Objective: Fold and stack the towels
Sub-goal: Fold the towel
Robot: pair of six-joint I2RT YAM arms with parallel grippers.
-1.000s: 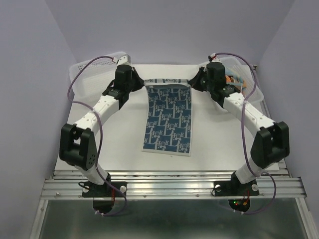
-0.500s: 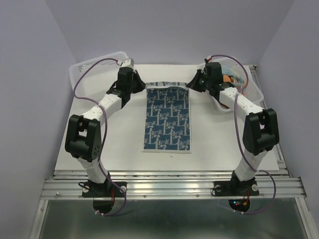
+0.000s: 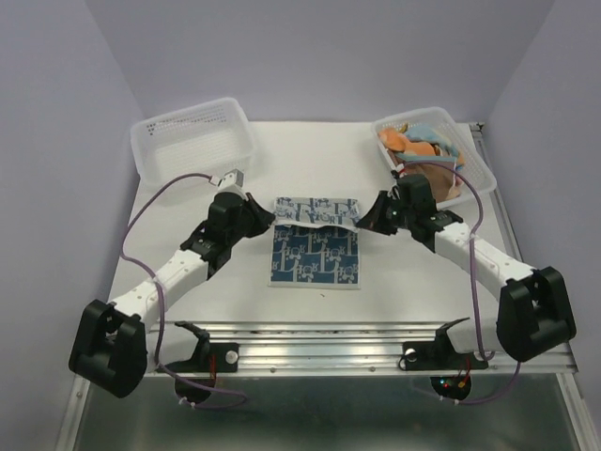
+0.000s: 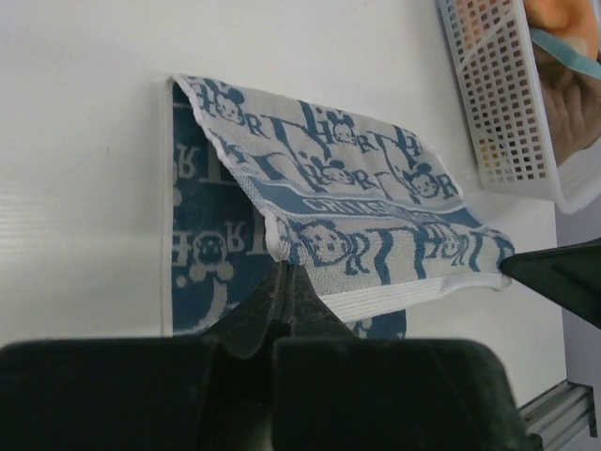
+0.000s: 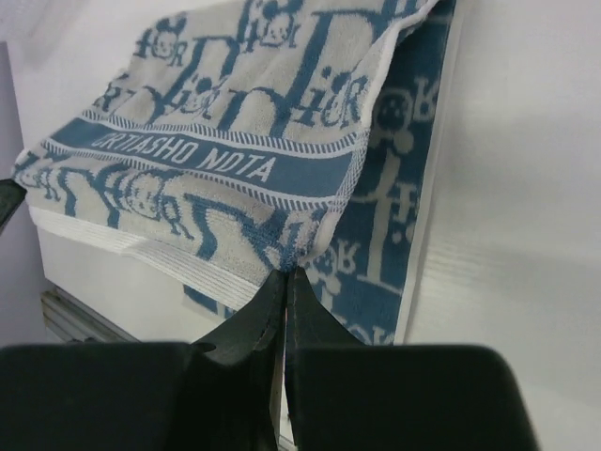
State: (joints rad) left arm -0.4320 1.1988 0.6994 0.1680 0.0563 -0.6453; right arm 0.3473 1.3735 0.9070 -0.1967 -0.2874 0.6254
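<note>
- Towel (image 3: 315, 256): lies mid-counter (image 3: 310, 169), toward the near edge. Its far half is lifted and doubled over the near half, pale reverse side up.
- Left tool (image 3: 269, 219): closed on the lifted left corner. Right tool (image 3: 360, 224): closed on the lifted right corner.
- Risk: each grip takes only a thin bite of hem. Pulling the tools apart would likely free a corner and collapse the fold.
- Risk: uneven travel of the two tools would likely skew the fold, leaving edges misaligned.
- Risk: carrying the flap too low may drag the lower layer toward the near edge.
- Surroundings: left basket (image 3: 192, 136) at the far left corner. Right basket (image 3: 484, 174) at the far right corner holds other towels (image 3: 418, 141). Both stand well apart from the fold, and nothing blocks the path.
</note>
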